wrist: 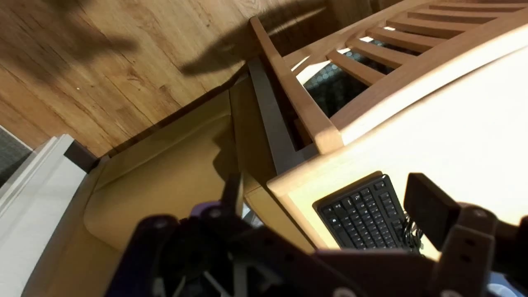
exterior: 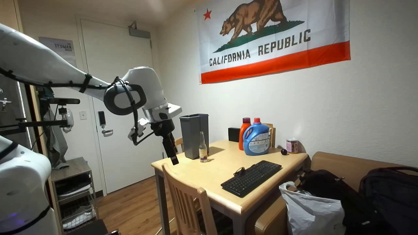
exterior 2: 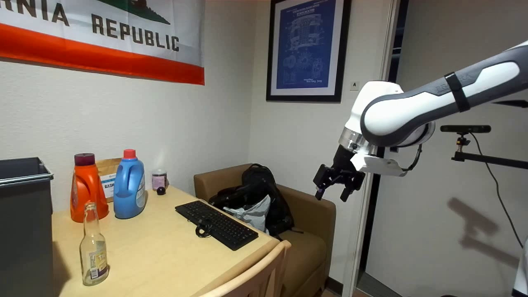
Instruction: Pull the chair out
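The light tan wooden chair [exterior: 183,185] stands at the near side of the matching wooden table [exterior: 199,178], its slatted backrest close along the table edge. In an exterior view only part of its top rail [exterior 2: 255,271] shows, beside the table [exterior 2: 152,251]. In the wrist view its top rail [wrist: 412,82] and slats lie at the upper right, outside the jaws. My gripper [exterior: 174,160] points down, above and apart from the chair. It also shows in an exterior view [exterior 2: 331,197], with its fingers apart. In the wrist view the gripper [wrist: 330,197] is open and empty. The chair's seat is mostly hidden.
On the table are a black keyboard [exterior: 251,178] with a coiled cable, a glass bottle [exterior: 203,150], a tall grey bin [exterior: 191,137], a blue jug [exterior: 257,140] and an orange jug [exterior 2: 86,189]. A tan couch [exterior 2: 311,218] with bags stands beyond the table end.
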Motion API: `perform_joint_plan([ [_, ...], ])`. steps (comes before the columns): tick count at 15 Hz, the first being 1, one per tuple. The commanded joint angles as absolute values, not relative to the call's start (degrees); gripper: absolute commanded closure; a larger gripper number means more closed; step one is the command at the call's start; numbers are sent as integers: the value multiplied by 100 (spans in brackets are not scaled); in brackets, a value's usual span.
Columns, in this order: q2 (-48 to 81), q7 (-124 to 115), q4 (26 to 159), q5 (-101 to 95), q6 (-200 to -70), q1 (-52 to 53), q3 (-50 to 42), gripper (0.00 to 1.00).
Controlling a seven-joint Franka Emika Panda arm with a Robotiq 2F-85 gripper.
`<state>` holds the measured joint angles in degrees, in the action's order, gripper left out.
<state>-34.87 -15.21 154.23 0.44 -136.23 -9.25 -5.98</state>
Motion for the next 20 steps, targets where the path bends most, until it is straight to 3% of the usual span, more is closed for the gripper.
perform_joint_plan([
  [1, -3488, -1861, 15587, 49, -14174, -1162, -291, 0],
  [16, -3415, -2411, 15622, 377, -14231, -1148, -44, 0],
  [20, -3145, -3232, 15934, 554, -14993, -1088, 443, 0],
])
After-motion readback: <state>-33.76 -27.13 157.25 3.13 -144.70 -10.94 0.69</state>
